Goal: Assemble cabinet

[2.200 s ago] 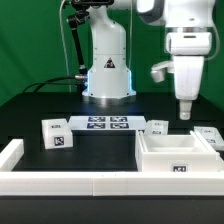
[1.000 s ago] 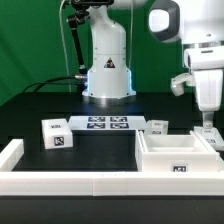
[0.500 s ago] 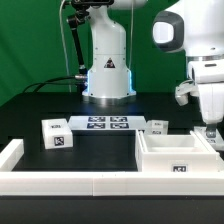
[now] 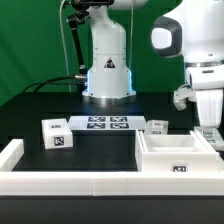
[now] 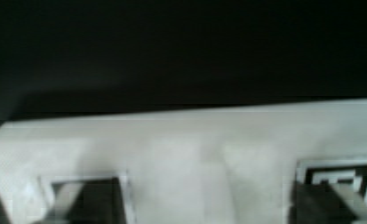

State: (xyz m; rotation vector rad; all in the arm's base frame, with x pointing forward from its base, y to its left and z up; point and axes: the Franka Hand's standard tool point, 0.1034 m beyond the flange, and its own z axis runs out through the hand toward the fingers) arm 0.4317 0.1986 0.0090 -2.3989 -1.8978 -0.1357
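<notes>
The cabinet body (image 4: pixel 180 156), a large white open box with a tag on its front, stands at the exterior view's front right. A small white tagged block (image 4: pixel 56 135) stands at the left, and another (image 4: pixel 157 127) lies behind the body. My gripper (image 4: pixel 209 127) is low at the far right, directly over a third white tagged block (image 4: pixel 214 137) behind the body's right corner. In the blurred wrist view that block (image 5: pixel 198 150) fills the lower half of the picture. The two dark fingers (image 5: pixel 95 200) stand wide apart over it, so the gripper (image 5: pixel 215 205) is open.
The marker board (image 4: pixel 108 124) lies flat in front of the robot base (image 4: pixel 107 75). A low white border rail (image 4: pixel 60 186) runs along the table's front and turns up at the left corner.
The arm has moved toward the exterior view's right and come down, from above the cabinet body's back edge to low over the far-right block.
</notes>
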